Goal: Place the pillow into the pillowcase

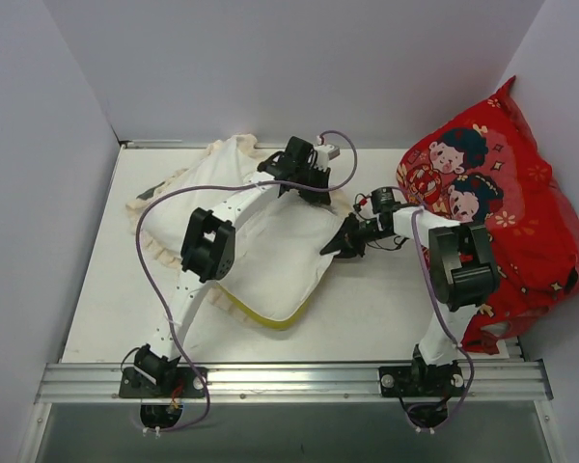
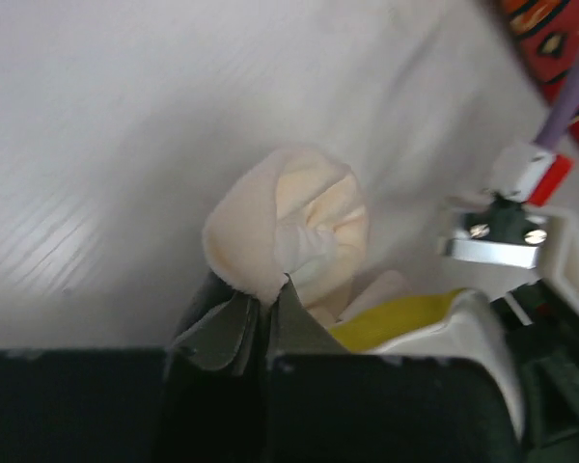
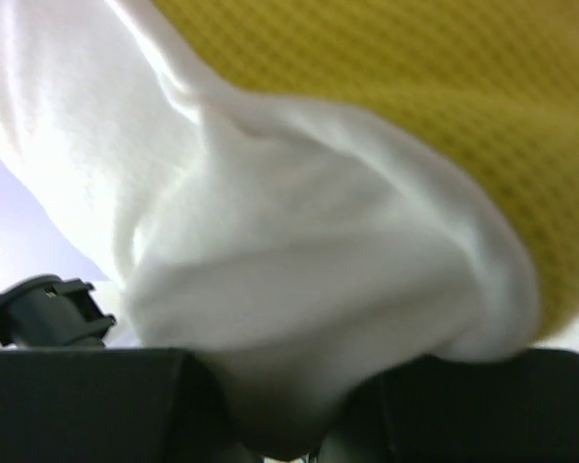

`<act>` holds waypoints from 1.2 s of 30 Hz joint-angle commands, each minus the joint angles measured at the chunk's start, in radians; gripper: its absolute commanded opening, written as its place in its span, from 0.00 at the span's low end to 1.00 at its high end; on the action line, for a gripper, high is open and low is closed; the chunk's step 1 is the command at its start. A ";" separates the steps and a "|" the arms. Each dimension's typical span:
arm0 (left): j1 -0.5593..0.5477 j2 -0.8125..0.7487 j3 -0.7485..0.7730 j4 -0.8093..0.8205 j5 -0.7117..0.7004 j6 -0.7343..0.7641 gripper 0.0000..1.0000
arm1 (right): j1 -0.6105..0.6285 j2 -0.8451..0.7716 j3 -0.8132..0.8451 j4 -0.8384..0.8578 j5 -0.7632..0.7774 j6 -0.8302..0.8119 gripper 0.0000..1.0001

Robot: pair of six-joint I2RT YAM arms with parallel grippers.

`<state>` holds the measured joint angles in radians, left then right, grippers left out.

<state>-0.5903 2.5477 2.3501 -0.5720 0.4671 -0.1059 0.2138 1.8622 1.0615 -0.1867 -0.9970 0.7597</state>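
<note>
Pillow (image 1: 280, 262): one, plump, white, yellow mesh edge; one limp pillowcase (image 1: 201, 176). We see left gripper (image 2: 270, 289) pinching its cream frill (image 2: 309, 217), right gripper (image 3: 280, 424) clamping pillow fabric.

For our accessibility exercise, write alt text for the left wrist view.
The left gripper is shut on a bunched cream frill of the pillowcase. A yellow strip of the pillow shows beside it, and a red cushion edges the top right corner.

Top camera, above and behind the arm bases (image 1: 154, 371), looks down; both wrist cameras view the pillow (image 1: 282, 258) close-up.
</note>
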 commanded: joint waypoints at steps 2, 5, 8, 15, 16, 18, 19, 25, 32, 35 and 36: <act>-0.091 -0.156 -0.043 0.308 0.036 -0.310 0.00 | -0.077 -0.080 0.054 0.035 -0.023 0.012 0.00; -0.056 -0.162 -0.040 0.313 0.022 -0.282 0.36 | -0.138 -0.064 0.086 0.009 0.001 -0.028 0.00; -0.010 -0.196 0.026 0.226 0.039 -0.127 0.66 | -0.174 -0.048 0.174 -0.109 0.049 -0.140 0.00; 0.206 -0.525 -0.238 0.057 0.145 0.121 0.88 | -0.160 -0.060 0.412 -0.411 0.303 -0.502 0.72; 0.237 -0.620 -0.294 0.058 0.153 0.132 0.89 | -0.125 -0.075 0.425 -0.419 0.336 -0.535 0.83; 0.326 -0.713 -0.471 0.064 0.179 0.150 0.90 | -0.061 -0.127 0.445 -0.431 0.475 -0.632 0.93; 0.355 -0.803 -0.539 0.078 0.186 0.158 0.91 | 0.014 -0.144 0.446 -0.433 0.526 -0.663 0.96; 0.605 -1.111 -0.929 0.123 0.280 0.282 0.95 | 0.367 -0.212 0.402 -0.431 0.846 -0.905 1.00; 0.788 -1.297 -1.143 0.018 0.360 0.455 0.95 | 0.597 -0.103 0.414 -0.445 0.994 -0.974 1.00; 0.819 -1.343 -1.187 -0.009 0.364 0.477 0.95 | 0.579 -0.098 0.397 -0.454 0.994 -0.952 1.00; 0.822 -1.353 -1.196 -0.014 0.361 0.483 0.95 | 0.544 -0.094 0.379 -0.456 0.994 -0.942 1.00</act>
<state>0.2188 1.2587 1.1671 -0.5545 0.7696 0.3004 0.8185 1.7596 1.4612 -0.5957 -0.0952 -0.1673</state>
